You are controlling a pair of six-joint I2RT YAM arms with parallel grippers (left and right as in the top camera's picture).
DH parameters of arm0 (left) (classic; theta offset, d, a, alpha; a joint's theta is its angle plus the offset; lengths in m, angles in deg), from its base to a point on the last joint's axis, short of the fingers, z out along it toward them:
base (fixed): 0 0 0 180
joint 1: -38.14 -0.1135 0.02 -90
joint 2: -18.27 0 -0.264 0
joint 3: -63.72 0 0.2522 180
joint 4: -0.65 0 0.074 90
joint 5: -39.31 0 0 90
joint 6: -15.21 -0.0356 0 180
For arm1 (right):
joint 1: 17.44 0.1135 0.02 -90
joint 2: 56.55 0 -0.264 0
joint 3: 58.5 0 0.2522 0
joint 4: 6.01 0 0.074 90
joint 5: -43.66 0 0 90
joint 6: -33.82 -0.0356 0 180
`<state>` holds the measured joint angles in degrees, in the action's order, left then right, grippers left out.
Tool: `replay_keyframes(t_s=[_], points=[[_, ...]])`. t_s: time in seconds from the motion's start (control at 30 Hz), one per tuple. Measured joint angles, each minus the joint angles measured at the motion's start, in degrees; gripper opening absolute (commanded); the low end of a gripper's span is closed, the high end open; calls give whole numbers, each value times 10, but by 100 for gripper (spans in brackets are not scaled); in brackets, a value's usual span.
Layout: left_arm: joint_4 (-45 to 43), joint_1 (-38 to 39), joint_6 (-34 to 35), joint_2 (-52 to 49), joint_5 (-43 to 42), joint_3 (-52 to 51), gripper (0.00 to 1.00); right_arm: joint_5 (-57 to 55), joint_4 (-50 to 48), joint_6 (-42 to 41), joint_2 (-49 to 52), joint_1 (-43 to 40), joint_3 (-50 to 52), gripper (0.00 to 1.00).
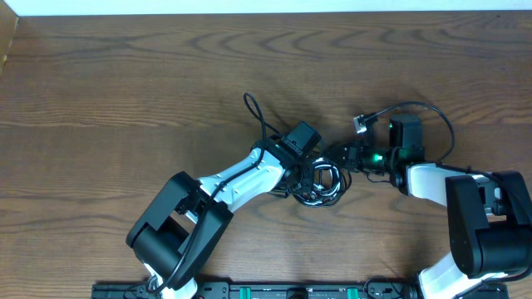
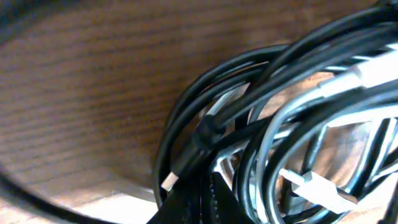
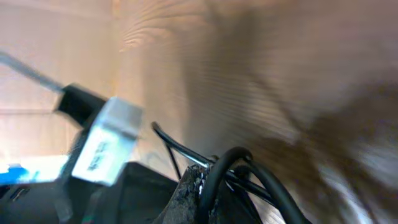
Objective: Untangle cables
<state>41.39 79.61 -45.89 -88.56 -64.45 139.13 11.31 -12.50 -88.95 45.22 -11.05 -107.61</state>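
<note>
Brown wood-grain bench (image 1: 125, 83) is filling the overhead view, and the cables (image 1: 320, 184) are lying in a loose coiled bundle just off its middle toward 5 o'clock. The left arm's own black cable (image 1: 253, 112) is rising past the bundle toward 11 o'clock and bending in a small loop. The left arm is reaching in from 7 o'clock, with the left hand (image 1: 309, 173) sitting on the bundle's 10 o'clock edge. Its fingers are pressed together and, in the left wrist view, appear to be pinching a black strand with a silver-tipped end. A white cable (image 2: 323, 186) is threading through the black loops there. The right arm is coming in from 4 o'clock, and the right hand (image 1: 345, 156) is meeting the bundle at its 2 o'clock side. Its fingers (image 3: 189, 190) are pressed together on an arching loop of black cable. A silver plug (image 1: 360, 124) is fixed to that hand, toward 12 o'clock.
</note>
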Motion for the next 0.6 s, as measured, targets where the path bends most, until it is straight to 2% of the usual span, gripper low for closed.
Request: replay_keyframes(t_s=[0.23, 0.5, 0.6], points=[[-5, 0, 9, 0, 6, 0, 8, 143, -153, 11, 6, -1, 6, 1], [-12, 0, 13, 0, 5, -2, 8, 204, -178, -44, 8, -17, 6, 1], [-16, 0, 15, 0, 6, -2, 8, 236, -223, -84, 10, -34, 9, 1]])
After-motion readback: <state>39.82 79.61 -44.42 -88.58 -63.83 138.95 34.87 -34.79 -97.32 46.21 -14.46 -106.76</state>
